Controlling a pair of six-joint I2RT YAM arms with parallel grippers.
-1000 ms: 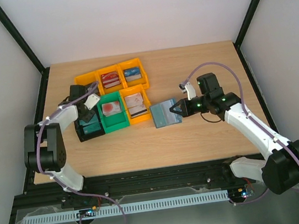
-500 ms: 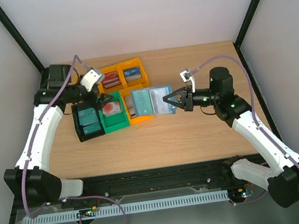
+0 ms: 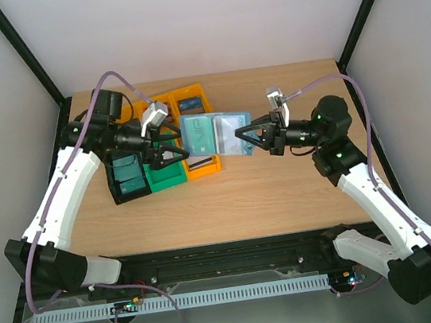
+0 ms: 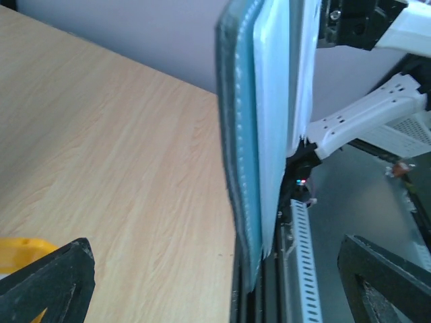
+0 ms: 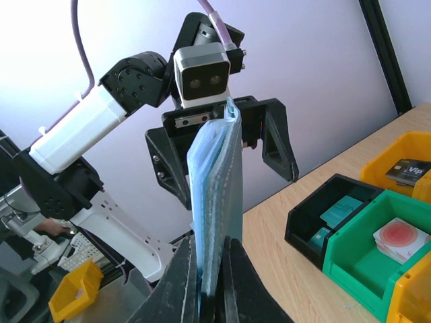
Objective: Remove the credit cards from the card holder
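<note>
One card holder [image 3: 213,134] hangs midair (right jaws pinching, left jaws spread).

Upright card holder [image 5: 214,202] in right gripper [image 5: 210,247] clamp, left gripper [image 5: 227,168] spread wide behind

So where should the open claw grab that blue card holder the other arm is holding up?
Probably the free edge of the card holder, opposite the end that the right gripper pinches. The holder is held in the air with its thin edge towards the open left gripper. That gripper could come straight in from its own side and close across the two flat faces.
</note>
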